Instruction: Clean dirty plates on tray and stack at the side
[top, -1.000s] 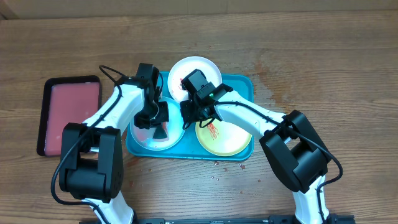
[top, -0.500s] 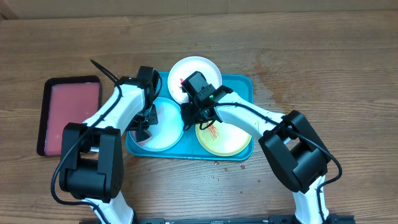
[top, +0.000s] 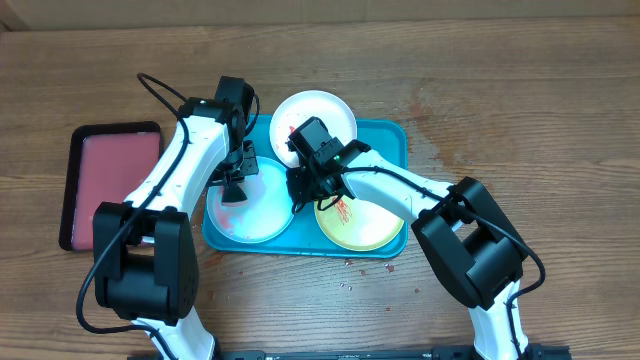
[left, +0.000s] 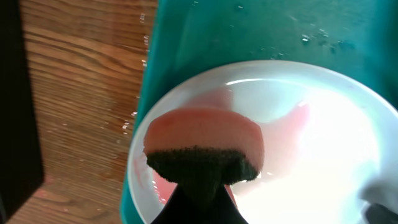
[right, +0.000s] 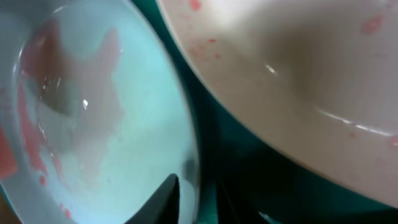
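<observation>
The pale blue plate (top: 250, 210) is the one being worked on. It lies flat in the near-left part of the turquoise tray (top: 390, 135), with a thin pink wash across its white centre and redder streaks toward its near-left edge. I judge it light, stiff and shallow. Its glossy wet face looks slippery enough to skate on the tray under a scrubbing push, and to slide out of a weak pinch. The only real place to take hold is the raised rim, one finger inside the lip and one outside, preferably on the right side where the tray leaves room.

My left claw (top: 235, 188) is clamped on a pink sponge (left: 202, 140) with a dark scouring layer. It holds the sponge over the left part of that plate, low and perhaps just touching; I cannot tell which. My right claw (top: 303, 188) is at the plate's right edge. In the right wrist view its fingers (right: 169, 194) sit either side of the rim, but I cannot tell whether they are pressed onto it or only straddling it.

Outward from there, the yellow-green plate (top: 365, 225) lies just beside it at the near right of the tray, with orange-red marks on it. The white plate (top: 325, 108) sits at the far edge, with red marks on its left part. Well off to the left, a black-rimmed tray (top: 110, 185) with a pink inside rests on the wooden surface (top: 500, 80). No plate has been stacked beside the tray yet, so the job looks to me to be at its first plate.
</observation>
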